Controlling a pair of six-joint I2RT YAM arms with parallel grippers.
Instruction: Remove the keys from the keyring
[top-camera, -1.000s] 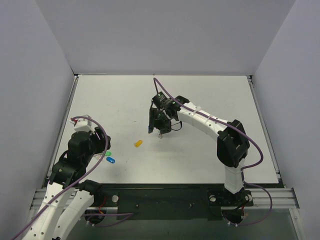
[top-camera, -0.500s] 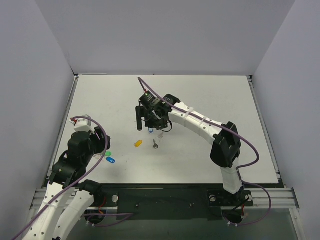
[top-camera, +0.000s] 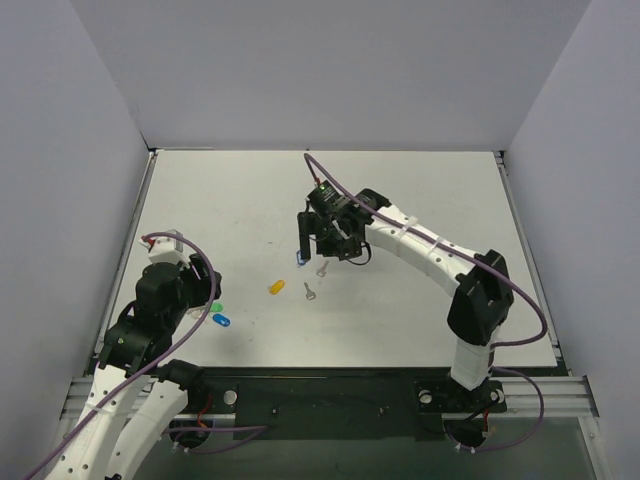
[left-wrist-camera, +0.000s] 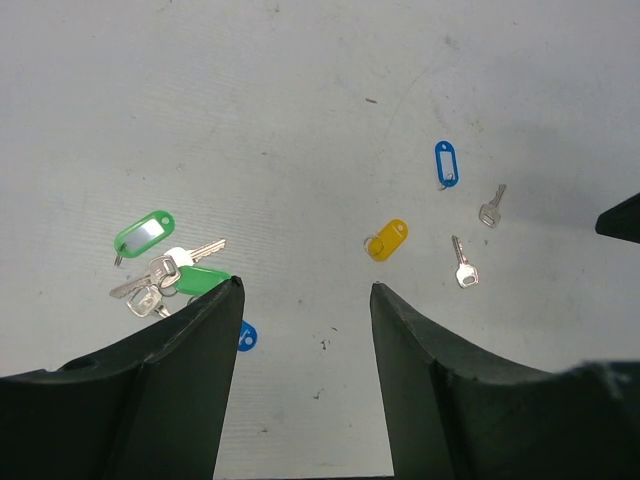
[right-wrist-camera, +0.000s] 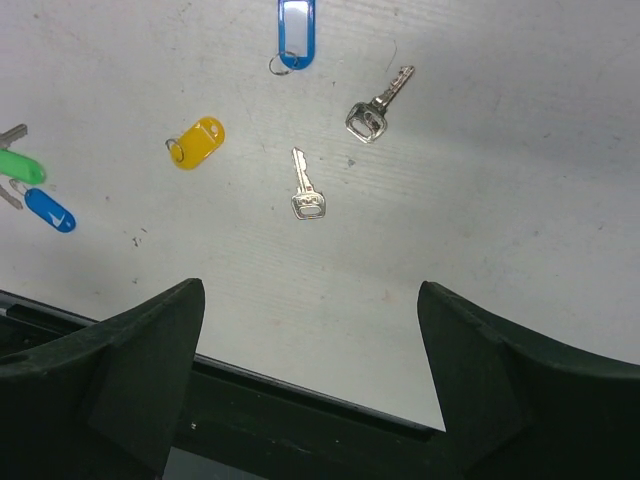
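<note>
The yellow-orange keyring tag (top-camera: 277, 287) lies alone on the white table, its thin ring at one end; it also shows in the left wrist view (left-wrist-camera: 388, 239) and the right wrist view (right-wrist-camera: 196, 142). Two loose silver keys (top-camera: 311, 291) (top-camera: 322, 268) lie just right of it, seen also in the right wrist view (right-wrist-camera: 306, 188) (right-wrist-camera: 376, 108). My right gripper (top-camera: 318, 245) hovers above them, open and empty (right-wrist-camera: 312, 290). My left gripper (top-camera: 190, 290) is open and empty (left-wrist-camera: 305, 290) at the table's left.
A blue tag (top-camera: 302, 258) lies by the right gripper. Two green tags (left-wrist-camera: 145, 230) (left-wrist-camera: 195, 279) with a bunch of keys (left-wrist-camera: 160, 280) and a small blue tag (top-camera: 221, 320) lie beside the left gripper. Grey walls enclose the table.
The right arm swung left, then back right. Two keys and a blue tag that were at its fingers a second ago now lie on the table. The left arm has not moved.
</note>
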